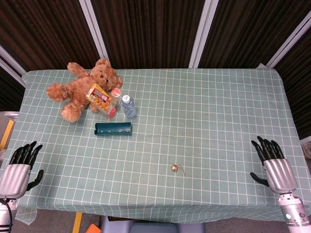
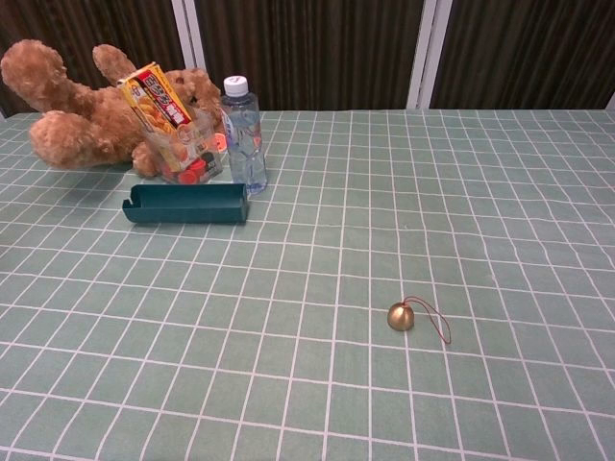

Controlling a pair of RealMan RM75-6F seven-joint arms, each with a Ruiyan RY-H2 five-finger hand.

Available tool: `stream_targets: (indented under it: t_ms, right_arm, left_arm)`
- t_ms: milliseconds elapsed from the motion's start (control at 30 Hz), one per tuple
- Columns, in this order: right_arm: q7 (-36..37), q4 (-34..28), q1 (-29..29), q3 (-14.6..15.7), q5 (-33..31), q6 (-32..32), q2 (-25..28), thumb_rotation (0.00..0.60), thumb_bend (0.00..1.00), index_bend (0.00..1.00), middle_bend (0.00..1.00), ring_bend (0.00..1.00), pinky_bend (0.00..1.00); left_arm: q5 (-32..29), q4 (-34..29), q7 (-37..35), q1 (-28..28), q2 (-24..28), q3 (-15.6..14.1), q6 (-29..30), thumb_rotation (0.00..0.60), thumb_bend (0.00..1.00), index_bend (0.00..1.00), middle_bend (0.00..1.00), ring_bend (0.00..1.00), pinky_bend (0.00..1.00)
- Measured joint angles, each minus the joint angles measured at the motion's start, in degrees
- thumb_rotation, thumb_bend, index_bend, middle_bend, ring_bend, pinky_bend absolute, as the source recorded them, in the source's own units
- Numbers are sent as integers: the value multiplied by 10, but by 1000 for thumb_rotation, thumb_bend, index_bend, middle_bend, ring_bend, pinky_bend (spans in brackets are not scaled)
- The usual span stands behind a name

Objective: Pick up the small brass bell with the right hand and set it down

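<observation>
The small brass bell (image 1: 174,168) (image 2: 401,317) lies on the green checked tablecloth near the front middle, with a thin red cord trailing to its right. My right hand (image 1: 273,162) hovers over the table's front right corner, fingers spread and holding nothing, well to the right of the bell. At the front left corner my left hand (image 1: 20,166) hovers likewise spread and empty. Neither hand shows in the chest view.
A brown teddy bear (image 1: 82,90) lies at the back left. Beside it are a yellow snack box (image 1: 99,95), a small water bottle (image 1: 128,106) and a dark teal case (image 1: 113,129). The table edge (image 1: 160,212) runs close in front of the bell.
</observation>
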State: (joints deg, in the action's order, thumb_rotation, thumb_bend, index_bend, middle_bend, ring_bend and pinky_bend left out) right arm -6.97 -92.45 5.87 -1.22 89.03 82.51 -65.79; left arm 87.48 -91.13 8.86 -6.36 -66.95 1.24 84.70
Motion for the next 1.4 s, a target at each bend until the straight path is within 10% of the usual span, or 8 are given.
stream_targets:
  t_ms: [400,933,1400]
  right_arm:
    - [5,26,35,13,78,-16,-34,600,274,17,0,0,0]
    - [-38,61,238,-17,95,-268,-159,600,347,460,0,0,0]
    - [-48,111,283,-16,59,-297,-217,600,408,599,38,0,0]
  left_arm:
    - [5,3,-25,-6,6,-3,-15,600,415,64,0,0,92]
    - [2,-1,-53,0,25,-5,-5,600,416,59,0,0,49]
    - [-4,0,-70,-3,31,-1,-14,600,415,58,0,0,49]
